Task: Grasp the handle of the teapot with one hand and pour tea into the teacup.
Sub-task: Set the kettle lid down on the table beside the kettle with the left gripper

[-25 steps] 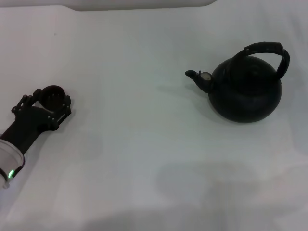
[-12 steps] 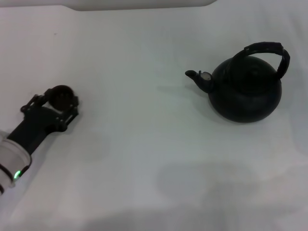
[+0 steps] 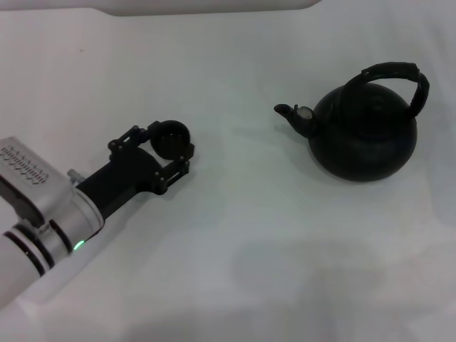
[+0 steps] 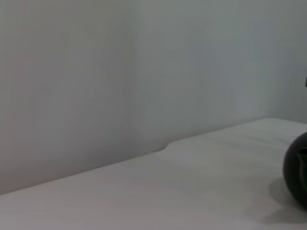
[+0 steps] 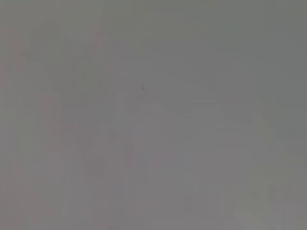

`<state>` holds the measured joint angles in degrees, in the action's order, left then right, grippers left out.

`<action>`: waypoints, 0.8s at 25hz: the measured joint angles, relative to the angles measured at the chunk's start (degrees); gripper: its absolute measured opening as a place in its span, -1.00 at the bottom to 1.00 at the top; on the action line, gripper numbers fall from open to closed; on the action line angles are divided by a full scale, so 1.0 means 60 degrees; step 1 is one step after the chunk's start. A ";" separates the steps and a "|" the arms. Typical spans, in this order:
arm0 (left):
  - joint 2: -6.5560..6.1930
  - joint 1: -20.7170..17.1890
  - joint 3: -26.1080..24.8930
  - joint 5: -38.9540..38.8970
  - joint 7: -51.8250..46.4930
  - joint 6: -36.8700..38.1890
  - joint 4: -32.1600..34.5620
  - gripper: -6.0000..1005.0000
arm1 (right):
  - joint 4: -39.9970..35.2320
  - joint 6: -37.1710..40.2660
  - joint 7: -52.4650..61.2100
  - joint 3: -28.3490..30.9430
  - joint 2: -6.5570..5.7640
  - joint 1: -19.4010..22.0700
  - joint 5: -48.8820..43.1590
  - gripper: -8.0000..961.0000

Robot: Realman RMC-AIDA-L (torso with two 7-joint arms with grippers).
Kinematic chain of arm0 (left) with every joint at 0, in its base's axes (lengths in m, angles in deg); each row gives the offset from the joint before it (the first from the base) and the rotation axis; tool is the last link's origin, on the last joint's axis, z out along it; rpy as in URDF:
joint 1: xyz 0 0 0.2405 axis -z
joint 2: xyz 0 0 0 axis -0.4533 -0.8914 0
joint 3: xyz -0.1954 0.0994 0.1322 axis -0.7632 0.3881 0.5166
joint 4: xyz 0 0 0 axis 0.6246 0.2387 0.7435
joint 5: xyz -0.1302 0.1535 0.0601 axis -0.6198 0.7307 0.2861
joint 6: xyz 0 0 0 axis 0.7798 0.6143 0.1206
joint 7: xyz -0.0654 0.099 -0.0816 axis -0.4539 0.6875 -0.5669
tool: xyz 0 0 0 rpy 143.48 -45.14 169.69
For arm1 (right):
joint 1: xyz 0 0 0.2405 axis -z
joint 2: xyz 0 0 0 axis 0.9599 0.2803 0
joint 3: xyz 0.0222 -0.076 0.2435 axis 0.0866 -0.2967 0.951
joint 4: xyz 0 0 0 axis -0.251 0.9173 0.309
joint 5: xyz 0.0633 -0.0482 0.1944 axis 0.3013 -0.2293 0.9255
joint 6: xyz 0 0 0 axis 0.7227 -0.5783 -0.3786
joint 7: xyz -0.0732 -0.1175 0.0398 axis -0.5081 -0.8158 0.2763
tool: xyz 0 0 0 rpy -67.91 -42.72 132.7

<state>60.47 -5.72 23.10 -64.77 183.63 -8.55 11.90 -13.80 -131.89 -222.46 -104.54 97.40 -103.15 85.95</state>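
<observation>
The small dark teacup (image 3: 170,135) sits between the black fingers of my left gripper (image 3: 172,142), which is shut on it, left of the table's centre. My silver-white left arm reaches in from the lower left. The squat black teapot (image 3: 365,137) stands at the right, its spout (image 3: 291,114) pointing left toward the cup across a wide gap. Its ribbed handle (image 3: 396,71) arches over the top, free of any gripper. The left wrist view catches a dark rounded edge of the teapot (image 4: 298,176). My right gripper is out of view.
Everything rests on a white cloth-covered table (image 3: 235,235). A pale raised border (image 3: 214,6) runs along the far edge. The right wrist view shows only a plain grey surface.
My left gripper has carried the teacup to the right, from the far left edge toward the middle of the table, nearer the spout. The teapot has not moved.
</observation>
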 joint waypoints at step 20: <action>0.0042 0.0065 0.0811 0.0327 -0.0203 0.0471 -0.0427 0.39 | 0.0007 -0.0027 0.0000 0.0000 0.0000 -0.0047 0.0000 0.41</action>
<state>60.72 -5.33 27.96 -62.81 182.41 -5.73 9.33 -13.76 -132.05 -222.46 -104.54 97.40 -103.43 85.95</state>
